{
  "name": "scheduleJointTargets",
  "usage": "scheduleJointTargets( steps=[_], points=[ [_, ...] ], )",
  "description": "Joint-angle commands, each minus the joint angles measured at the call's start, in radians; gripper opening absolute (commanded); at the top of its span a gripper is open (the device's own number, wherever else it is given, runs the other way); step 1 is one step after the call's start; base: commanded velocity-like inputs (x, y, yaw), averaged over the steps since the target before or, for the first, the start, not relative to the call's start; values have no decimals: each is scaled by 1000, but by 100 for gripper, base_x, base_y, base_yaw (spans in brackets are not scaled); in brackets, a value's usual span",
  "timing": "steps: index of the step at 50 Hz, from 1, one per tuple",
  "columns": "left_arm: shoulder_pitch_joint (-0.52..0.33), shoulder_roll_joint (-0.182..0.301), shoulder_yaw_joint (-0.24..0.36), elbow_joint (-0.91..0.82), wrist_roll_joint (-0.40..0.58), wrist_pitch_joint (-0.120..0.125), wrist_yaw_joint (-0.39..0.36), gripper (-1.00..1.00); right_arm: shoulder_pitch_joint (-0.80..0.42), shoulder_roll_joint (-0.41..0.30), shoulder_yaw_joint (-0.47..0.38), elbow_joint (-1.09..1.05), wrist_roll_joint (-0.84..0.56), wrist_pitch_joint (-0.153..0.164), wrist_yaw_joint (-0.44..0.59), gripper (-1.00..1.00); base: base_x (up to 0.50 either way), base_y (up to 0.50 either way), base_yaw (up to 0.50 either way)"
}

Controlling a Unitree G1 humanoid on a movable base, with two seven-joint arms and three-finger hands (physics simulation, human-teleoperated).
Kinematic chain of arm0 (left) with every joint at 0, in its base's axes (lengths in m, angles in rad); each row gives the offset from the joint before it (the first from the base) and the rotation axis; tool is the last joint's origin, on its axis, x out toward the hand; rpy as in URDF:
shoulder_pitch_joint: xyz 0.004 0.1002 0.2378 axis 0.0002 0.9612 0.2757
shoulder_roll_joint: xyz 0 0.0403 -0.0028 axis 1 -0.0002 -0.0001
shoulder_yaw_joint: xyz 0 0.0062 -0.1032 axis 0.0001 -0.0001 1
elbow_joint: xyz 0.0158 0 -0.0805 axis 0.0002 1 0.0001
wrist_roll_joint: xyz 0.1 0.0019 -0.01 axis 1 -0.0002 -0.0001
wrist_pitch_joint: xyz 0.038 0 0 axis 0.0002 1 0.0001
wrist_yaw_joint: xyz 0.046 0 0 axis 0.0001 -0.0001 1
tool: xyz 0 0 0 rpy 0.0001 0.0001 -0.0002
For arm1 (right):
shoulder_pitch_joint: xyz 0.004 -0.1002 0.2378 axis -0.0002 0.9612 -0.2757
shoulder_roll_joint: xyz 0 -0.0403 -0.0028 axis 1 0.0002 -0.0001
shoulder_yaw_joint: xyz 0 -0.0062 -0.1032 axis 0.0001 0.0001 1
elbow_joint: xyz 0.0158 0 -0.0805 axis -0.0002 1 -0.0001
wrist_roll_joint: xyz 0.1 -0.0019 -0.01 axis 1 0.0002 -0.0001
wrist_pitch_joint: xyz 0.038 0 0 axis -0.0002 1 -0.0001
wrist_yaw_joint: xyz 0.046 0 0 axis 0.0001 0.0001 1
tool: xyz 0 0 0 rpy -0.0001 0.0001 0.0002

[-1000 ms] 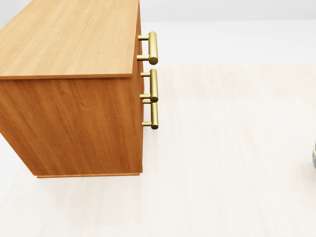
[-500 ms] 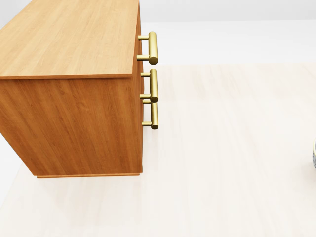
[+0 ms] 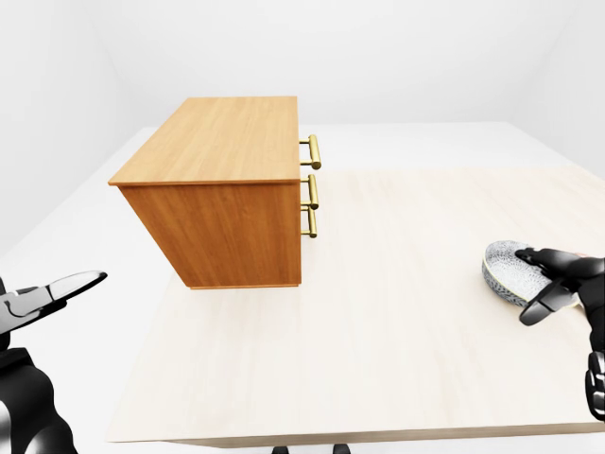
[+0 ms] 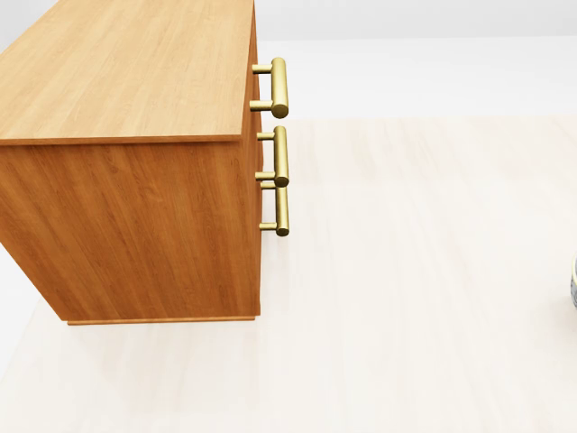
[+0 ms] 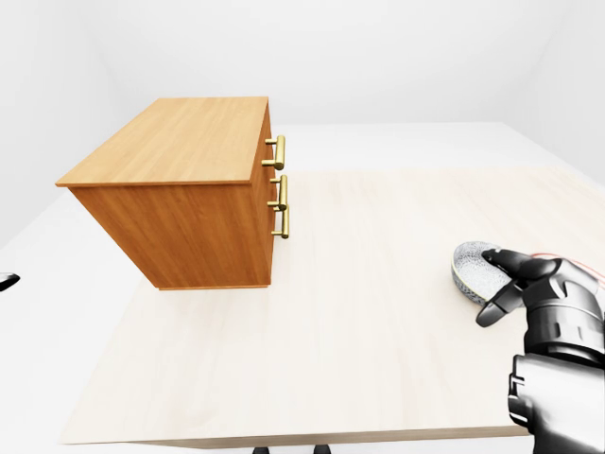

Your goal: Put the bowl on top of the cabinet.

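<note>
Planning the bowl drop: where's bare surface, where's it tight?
Cabinet top is fully bare, edge to edge. The table is open from the cabinet's handles across to the bowl. Tight only at the bowl, where the right hand sits at its rim.

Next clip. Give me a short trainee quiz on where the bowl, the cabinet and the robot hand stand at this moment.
1. True or false: the bowl already sits on top of the cabinet.
2. In the left-eye view, the bowl is:
A) beside the cabinet's handles
B) on the right side of the table, at the right robot hand
C) off the table
3. How many brass handles show on the cabinet?

Key: 1 false; 2 B; 3 three.
</note>
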Motion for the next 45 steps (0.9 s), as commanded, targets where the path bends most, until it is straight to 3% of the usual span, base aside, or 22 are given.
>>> scheduleJointTargets(
  steps=[1, 29, 45],
  points=[
    [2, -2, 0, 0, 1, 0, -2, 100, 6, 9, 1, 8, 9, 0, -12, 100, 0, 0, 0],
    [-3, 0, -2, -10, 0, 0, 1, 100, 32, 24, 4, 24, 35, 0, -33, 100, 0, 0, 0],
    [3, -8, -9, -3, 7, 0, -4, 100, 36, 48, 10, 50, 46, 0, -94, 100, 0, 0, 0]
  ],
)
